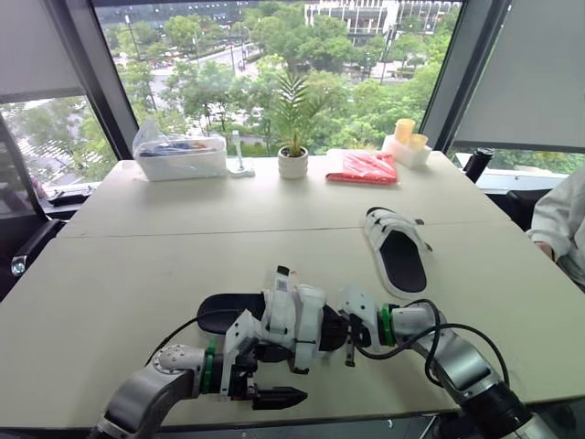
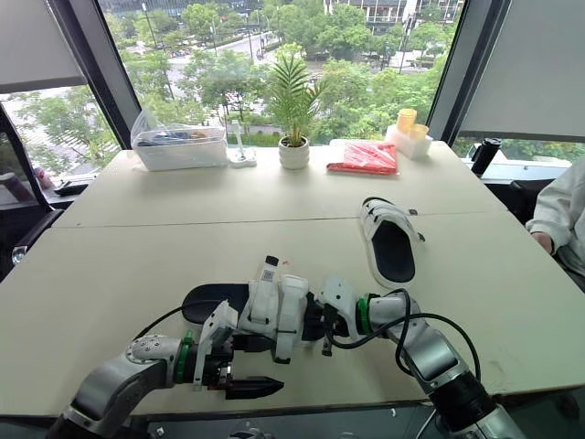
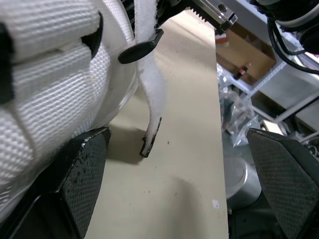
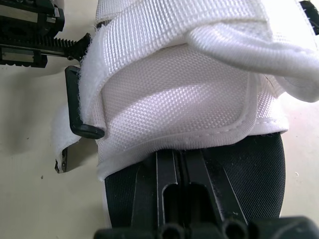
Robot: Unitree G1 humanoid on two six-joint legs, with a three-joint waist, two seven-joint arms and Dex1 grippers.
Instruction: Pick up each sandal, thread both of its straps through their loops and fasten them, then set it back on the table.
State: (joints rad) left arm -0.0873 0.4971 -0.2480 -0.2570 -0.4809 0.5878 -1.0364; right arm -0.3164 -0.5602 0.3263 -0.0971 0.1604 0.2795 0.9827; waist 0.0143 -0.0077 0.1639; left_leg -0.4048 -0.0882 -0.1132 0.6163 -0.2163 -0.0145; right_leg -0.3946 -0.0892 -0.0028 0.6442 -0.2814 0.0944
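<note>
The near sandal [image 1: 292, 320] lies tipped at the front edge of the table [image 1: 110, 274], its insole under your shut right gripper [image 1: 350, 334] — bring your left gripper [image 1: 279, 398], fingers [image 3: 79, 169] wide apart, to the white strap end [image 3: 149, 114] dangling below the black loop [image 3: 142, 47], pinch it, then pull snug and fold back.

I saw a big pale table [image 1: 183, 247]. Far back on it stood a little green plant [image 1: 293, 128] in a white pot. Left of it was a clear box [image 1: 180, 157] with a bag on top. Right of it lay a red packet [image 1: 364, 168], then yellow cups [image 1: 405, 130]. A person's sleeve [image 1: 559, 219] showed at the right edge.
</note>
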